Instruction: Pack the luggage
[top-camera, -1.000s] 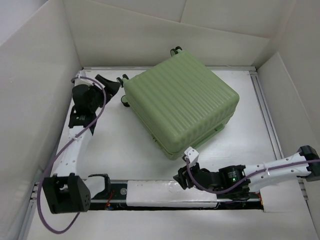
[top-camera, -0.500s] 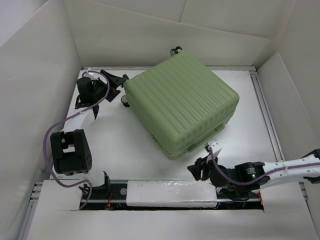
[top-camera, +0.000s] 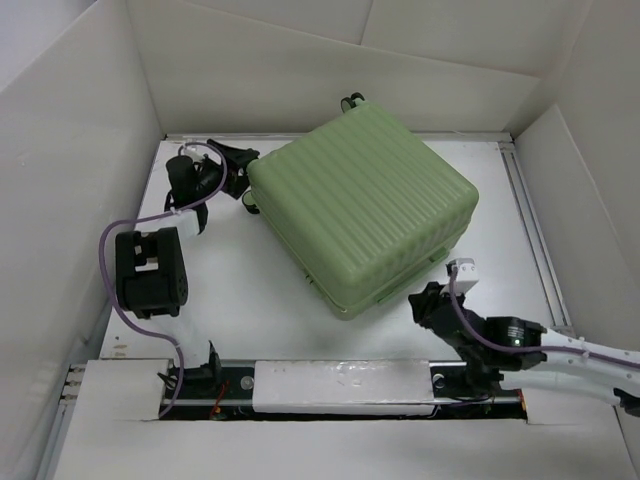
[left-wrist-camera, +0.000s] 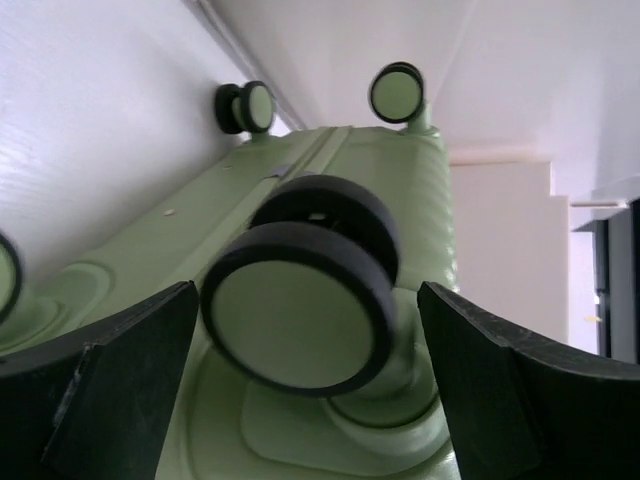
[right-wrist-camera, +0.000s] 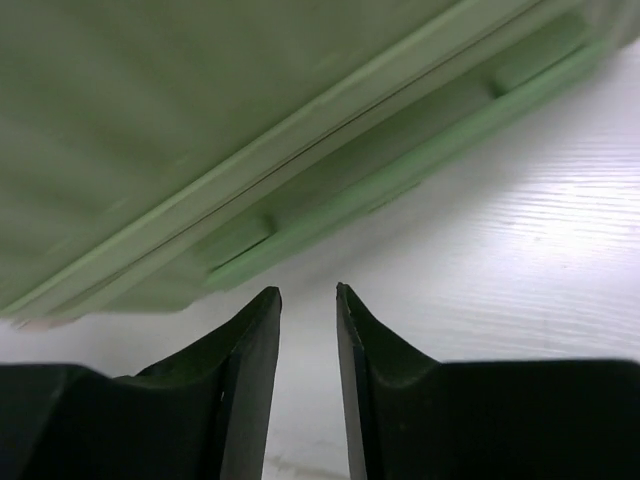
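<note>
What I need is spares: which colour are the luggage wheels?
Wheels: pale green hubs, black tyres; left wrist view shows best.

I'm looking down on a white table (top-camera: 240, 290). Only the luggage (top-camera: 365, 205) lies on it: a pale green hard-shell case, closed, flat on one ribbed side and turned diagonally, with its black-and-green wheels (left-wrist-camera: 300, 310) facing the far left corner.

A lab robot cell: plain white panels (top-camera: 250, 70) wall in a white tabletop (top-camera: 240, 290), and a metal rail (top-camera: 530, 225) runs just beyond the right hand (top-camera: 424, 300).
</note>
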